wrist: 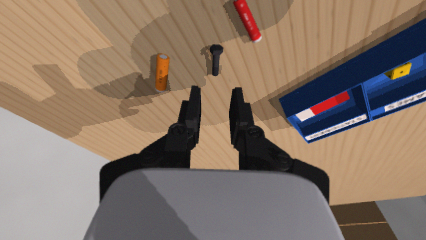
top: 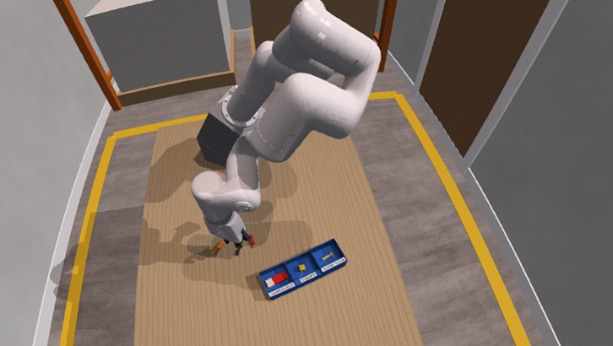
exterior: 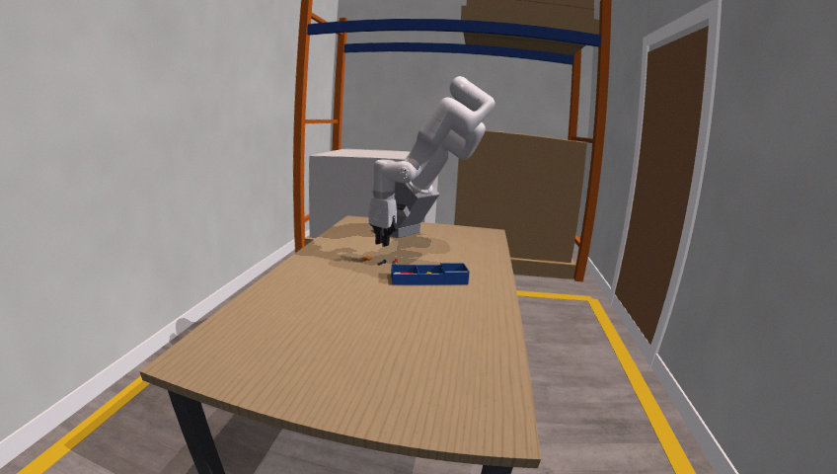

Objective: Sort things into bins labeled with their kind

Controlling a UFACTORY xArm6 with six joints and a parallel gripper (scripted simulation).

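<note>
Black bolt point(wrist: 215, 59) flat on table, head away from jaws (empty)

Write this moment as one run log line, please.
gripper: jaws part-open, holding nothing, above table | under jaws: black bolt | also loose: orange battery, red battery | blue bins: eraser, die, one small item inside

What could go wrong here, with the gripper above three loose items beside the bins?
1. The gripper is only partly open and holds nothing. Its gap looks narrow, so a finger could land on the black bolt and knock it away.
2. The orange battery and red cylinder lie close by and look round; a nudge may roll them.
3. The blue bin tray sits near; a low sweep might shift it.
</note>
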